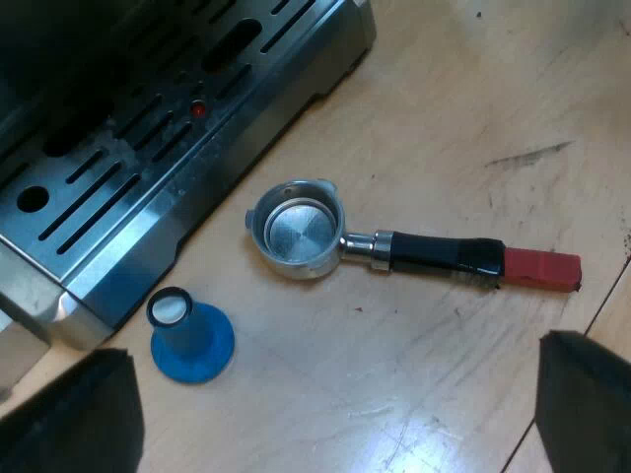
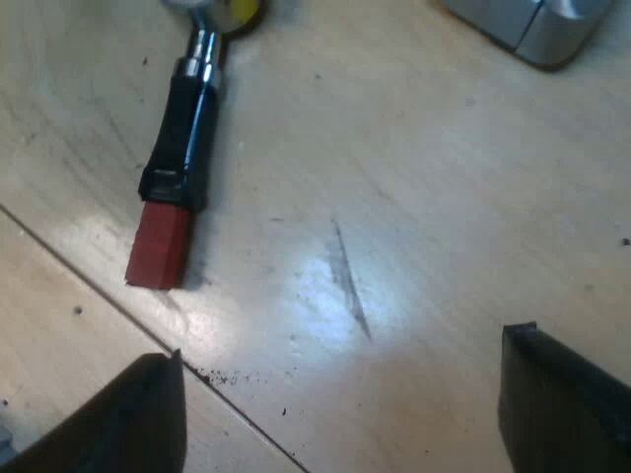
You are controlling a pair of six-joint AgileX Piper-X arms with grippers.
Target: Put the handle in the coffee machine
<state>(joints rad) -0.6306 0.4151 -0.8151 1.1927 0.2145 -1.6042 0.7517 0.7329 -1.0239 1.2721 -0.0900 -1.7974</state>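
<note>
The metal holder point(image 1: 296, 229) lies flat on the wooden table beside the espresso machine's drip tray point(image 1: 148, 148), basket up, its dark handle point(image 1: 439, 258) ending in red point(image 1: 540, 270). My left gripper point(image 1: 335, 409) hovers open above the table, short of the holder, with nothing between its fingers point(image 1: 74, 414). In the right wrist view the same handle point(image 2: 185, 128) and its red end point(image 2: 160, 244) lie ahead of my right gripper point(image 2: 340, 404), which is open and holds nothing. A corner of the machine point(image 2: 532, 25) shows beyond.
A blue tamper point(image 1: 189, 335) stands on the table next to the drip tray's corner, close to the holder's basket. Bare wood with a seam point(image 2: 99, 286) and scattered coffee grounds point(image 2: 222, 376) lies around the handle.
</note>
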